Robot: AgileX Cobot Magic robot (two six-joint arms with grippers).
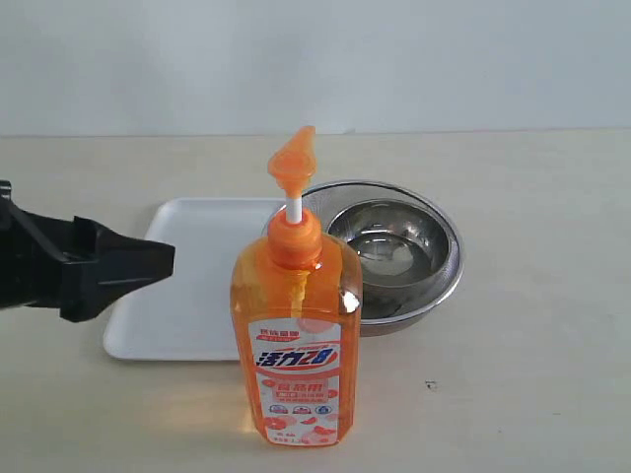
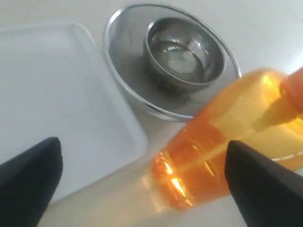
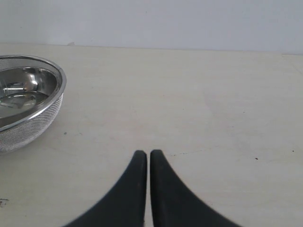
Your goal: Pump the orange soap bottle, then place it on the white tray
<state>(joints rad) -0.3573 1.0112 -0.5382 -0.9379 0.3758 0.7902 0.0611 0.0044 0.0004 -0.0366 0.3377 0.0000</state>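
Exterior view: orange soap bottle (image 1: 296,335) on desk (image 1: 532,345) by white tray (image 1: 187,296), left fingers (image 2: 28,179) wide and empty, right fingers (image 3: 132,189) out of view.

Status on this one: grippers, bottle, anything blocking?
Left gripper open, short of the orange soap bottle. Right gripper shut, empty. Bottle upright, not on the white tray. Metal bowl beside tray, not blocking.

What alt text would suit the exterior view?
An orange soap bottle stands upright on a pale table, in front of a white tray and a metal mesh bowl. The black left gripper hovers beside it without touching.
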